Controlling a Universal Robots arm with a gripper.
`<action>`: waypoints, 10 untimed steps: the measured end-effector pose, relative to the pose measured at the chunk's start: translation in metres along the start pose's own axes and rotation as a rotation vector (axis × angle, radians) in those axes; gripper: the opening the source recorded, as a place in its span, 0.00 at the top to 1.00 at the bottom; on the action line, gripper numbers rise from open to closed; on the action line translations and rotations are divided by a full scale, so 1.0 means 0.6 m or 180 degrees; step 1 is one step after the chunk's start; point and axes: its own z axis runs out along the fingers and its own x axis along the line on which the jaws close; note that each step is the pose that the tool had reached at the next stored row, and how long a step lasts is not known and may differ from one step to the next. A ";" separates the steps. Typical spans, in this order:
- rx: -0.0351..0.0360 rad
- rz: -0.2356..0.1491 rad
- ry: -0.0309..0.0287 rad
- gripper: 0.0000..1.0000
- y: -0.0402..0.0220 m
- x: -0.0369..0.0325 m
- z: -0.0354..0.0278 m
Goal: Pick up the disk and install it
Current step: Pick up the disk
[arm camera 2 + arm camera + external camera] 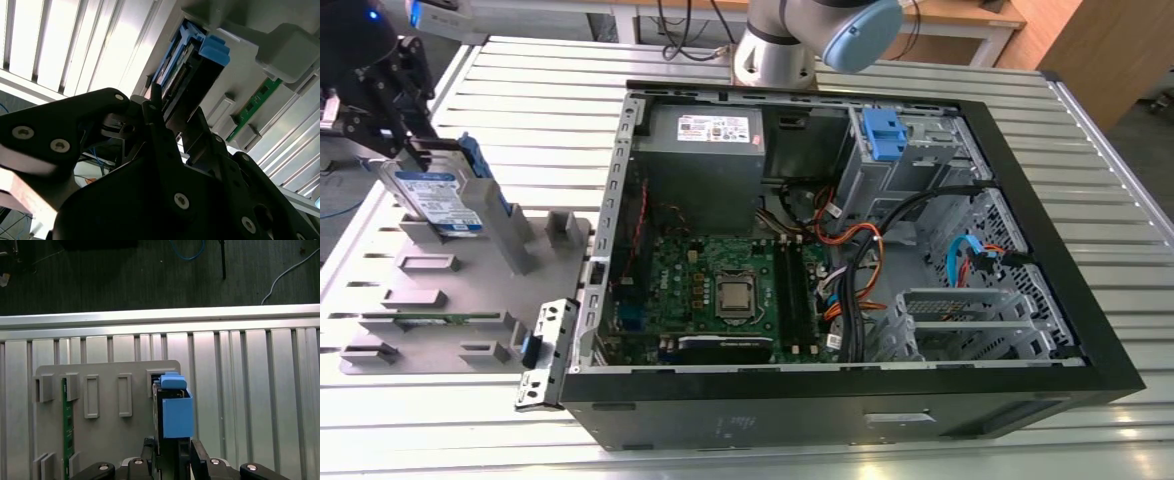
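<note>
Disk first: where is it found?

It is seen standing on edge at a corner of the grey holder plate, toward the exterior view's left. The plate is laid on the slatted metal table, and the disk is kept well apart from the open computer case. Its blue side rail is shown in the first wrist view.

Is it gripped?

The gripper is placed over its upper end. In both wrist views the jaws are seen pressed against its two flat sides, so the disk is judged to be clamped.

Is it lifted out of the plate?

That cannot be told. Its lower end is seen right at the plate, and whether it is carried or merely held in its slot is not shown.

What can be counted as done, then?

Only the grasp is judged complete; the pick-up is judged to be at its very beginning.

And what is left?

Nearly everything. The disk is not yet brought to the case, and it is not yet seated in the drive cage by the blue latch, which is judged to be the place meant for it.
</note>
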 end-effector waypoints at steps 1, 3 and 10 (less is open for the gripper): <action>0.0000 0.0000 0.0000 0.58 0.001 0.000 0.000; 0.0000 0.0000 0.0000 0.58 0.001 0.001 0.000; 0.0000 0.0000 0.0000 0.58 0.001 0.002 0.000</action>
